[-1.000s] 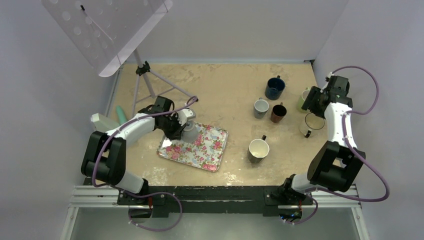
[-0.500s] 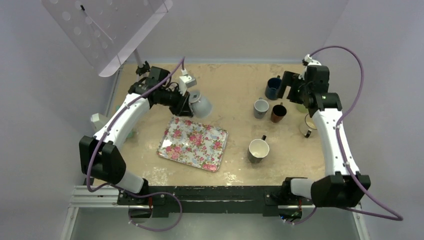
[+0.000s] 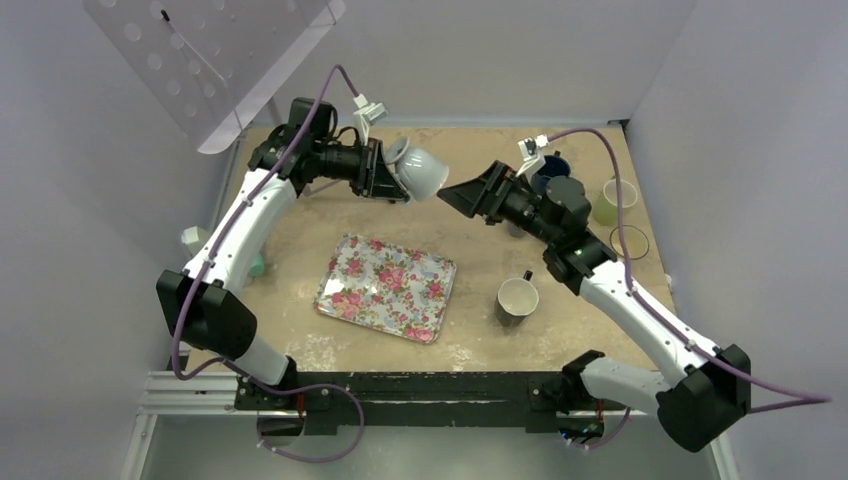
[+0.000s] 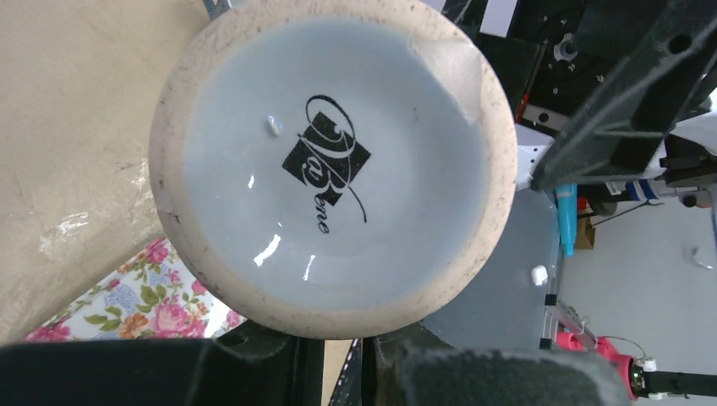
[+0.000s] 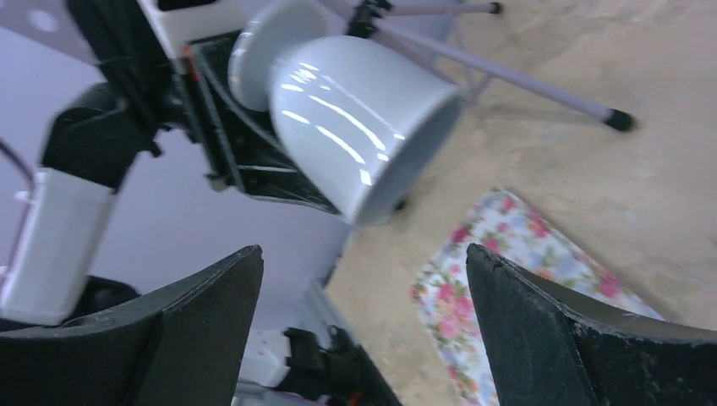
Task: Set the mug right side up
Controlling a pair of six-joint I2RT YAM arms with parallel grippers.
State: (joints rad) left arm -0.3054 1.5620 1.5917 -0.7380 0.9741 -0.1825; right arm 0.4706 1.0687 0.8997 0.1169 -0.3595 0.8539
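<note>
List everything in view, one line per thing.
white mug: one, white, tilted in the air over the far table
floral tray: one, pink-flowered, centre-left
dark mug: one, black with cream inside, right of tray
navy mug: one, navy, partly behind right arm
green mug: one, green, right edge
clear-looking mug: one, right edge
perforated panel on tripod: one, white, far left
table: one, beige
left gripper: black, shut on white mug
right gripper: black, open, not touching it

Top camera overhead, far — wrist cameras close, facing each other, sharing mug (image 4: 334, 161).
</note>
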